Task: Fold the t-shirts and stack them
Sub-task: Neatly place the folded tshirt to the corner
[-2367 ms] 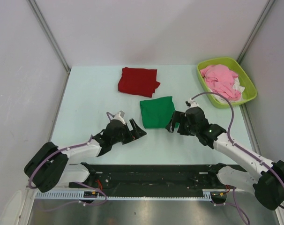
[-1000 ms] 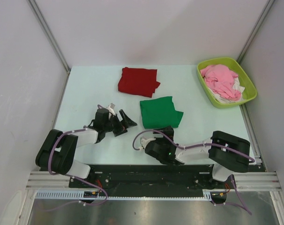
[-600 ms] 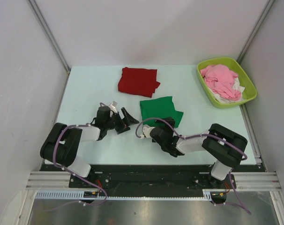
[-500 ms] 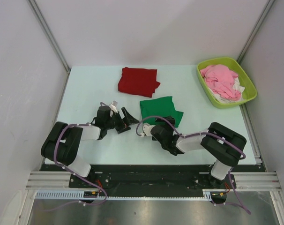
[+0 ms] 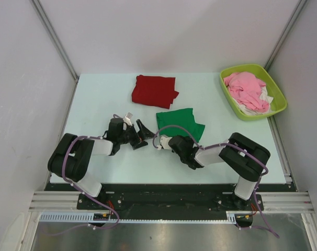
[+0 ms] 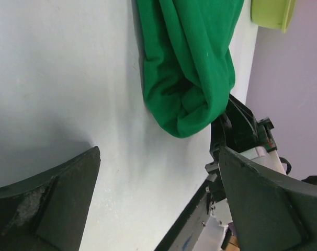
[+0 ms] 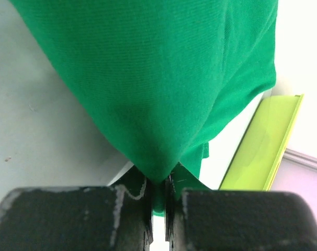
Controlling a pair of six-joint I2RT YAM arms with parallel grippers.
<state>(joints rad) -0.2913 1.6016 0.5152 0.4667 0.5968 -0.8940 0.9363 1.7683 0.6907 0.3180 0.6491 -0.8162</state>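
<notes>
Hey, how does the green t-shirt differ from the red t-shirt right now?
The green t-shirt lies nearer the front, while the red t-shirt lies farther back. The green t-shirt's near edge is bunched and pinched in the right claw, while the red t-shirt lies flat with no claw on it. Both are folded, and they lie apart, not stacked.

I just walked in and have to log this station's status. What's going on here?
Two arms are working on t-shirts. The right gripper is shut on the near edge of the green t-shirt, which lies roughly folded mid-table. The left gripper is open just left of that shirt and seems clear of it. The red t-shirt lies folded farther back, apart from the green one, so nothing is stacked yet. A lime bin at the far right holds a pink garment.
</notes>
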